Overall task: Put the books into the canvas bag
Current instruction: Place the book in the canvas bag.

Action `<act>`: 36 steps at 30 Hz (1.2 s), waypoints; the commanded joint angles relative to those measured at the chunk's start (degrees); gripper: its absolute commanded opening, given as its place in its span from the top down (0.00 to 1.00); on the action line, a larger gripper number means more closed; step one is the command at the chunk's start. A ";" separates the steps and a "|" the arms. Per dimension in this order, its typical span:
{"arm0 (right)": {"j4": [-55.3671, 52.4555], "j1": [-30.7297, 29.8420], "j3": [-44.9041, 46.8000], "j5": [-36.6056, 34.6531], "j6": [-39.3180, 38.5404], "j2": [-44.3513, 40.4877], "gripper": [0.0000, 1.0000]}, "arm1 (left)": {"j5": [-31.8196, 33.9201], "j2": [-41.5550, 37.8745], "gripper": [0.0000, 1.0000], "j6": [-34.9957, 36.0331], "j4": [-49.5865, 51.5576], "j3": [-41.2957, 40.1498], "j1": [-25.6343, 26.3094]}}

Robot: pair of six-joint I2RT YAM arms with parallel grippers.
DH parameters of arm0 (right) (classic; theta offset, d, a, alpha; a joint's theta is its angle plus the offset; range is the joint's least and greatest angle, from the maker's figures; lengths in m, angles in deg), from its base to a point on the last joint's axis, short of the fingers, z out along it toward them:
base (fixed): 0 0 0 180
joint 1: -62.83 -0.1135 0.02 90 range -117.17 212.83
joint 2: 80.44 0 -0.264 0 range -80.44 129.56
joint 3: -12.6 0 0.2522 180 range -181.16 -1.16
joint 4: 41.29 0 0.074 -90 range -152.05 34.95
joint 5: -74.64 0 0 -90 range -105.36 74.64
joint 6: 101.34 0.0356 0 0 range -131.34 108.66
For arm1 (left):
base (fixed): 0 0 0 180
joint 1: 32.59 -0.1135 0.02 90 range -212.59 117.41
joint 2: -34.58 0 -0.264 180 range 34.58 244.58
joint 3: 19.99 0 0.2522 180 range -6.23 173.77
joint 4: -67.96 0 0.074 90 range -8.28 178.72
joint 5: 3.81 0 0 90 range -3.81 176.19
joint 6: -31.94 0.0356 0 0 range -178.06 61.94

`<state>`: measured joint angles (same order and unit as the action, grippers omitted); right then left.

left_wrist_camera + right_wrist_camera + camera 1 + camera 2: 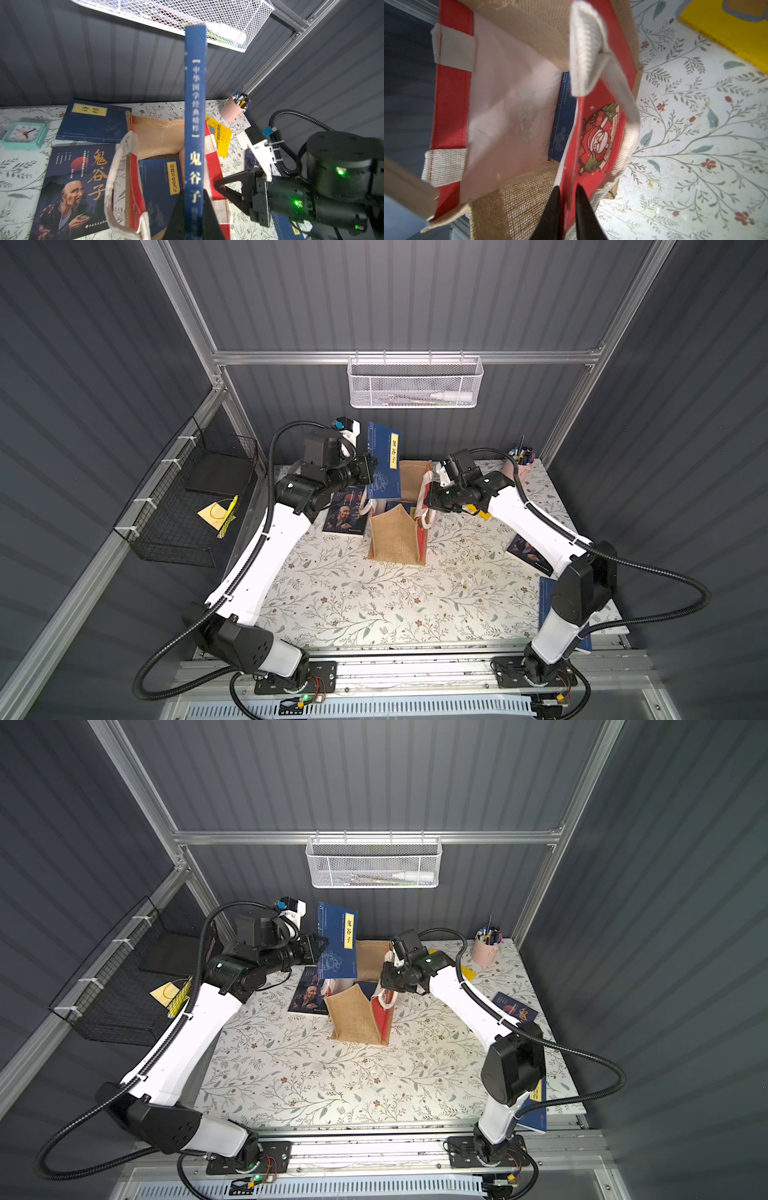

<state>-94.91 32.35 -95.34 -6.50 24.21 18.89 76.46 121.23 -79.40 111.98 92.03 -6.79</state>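
Observation:
My left gripper (pixel 193 193) is shut on a navy blue book (pixel 384 460) with a yellow label, holding it upright above the canvas bag (pixel 395 539). The bag stands open mid-table, and another navy book (pixel 162 187) lies inside it. My right gripper (pixel 568 188) is shut on the rim of the bag's red side panel (pixel 593 124). A portrait book (pixel 347 512) lies left of the bag and a navy one (pixel 93 122) lies behind that. A yellow book (pixel 221 135) lies right of the bag. More books (pixel 525 553) lie under the right arm.
A mint-green clock (pixel 24 134) sits at the table's back left and a pink pen cup (pixel 521 466) at the back right corner. A white mesh basket (pixel 415 383) hangs on the rear rail. A black wire basket (pixel 187 506) hangs on the left wall.

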 commanded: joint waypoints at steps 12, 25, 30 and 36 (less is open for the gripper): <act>-1.59 -0.03 2.50 0.71 -0.42 -3.35 0.93 | -3.30 11.57 1.00 3.89 4.73 3.18 4.71; -3.52 0.16 1.50 1.77 -2.90 -3.36 0.93 | 9.36 19.63 1.00 0.72 19.16 6.05 8.21; -3.48 0.24 0.83 4.00 -4.59 -2.90 0.93 | 8.37 26.21 1.00 -0.62 23.17 12.20 8.21; -3.45 0.42 0.48 6.35 -5.96 -2.21 0.93 | -0.52 30.75 1.00 -3.88 19.84 13.68 7.55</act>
<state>-96.44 32.79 -93.85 -2.83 19.97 16.53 81.57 151.48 -80.54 130.80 103.52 1.08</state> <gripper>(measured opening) 0.066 0.112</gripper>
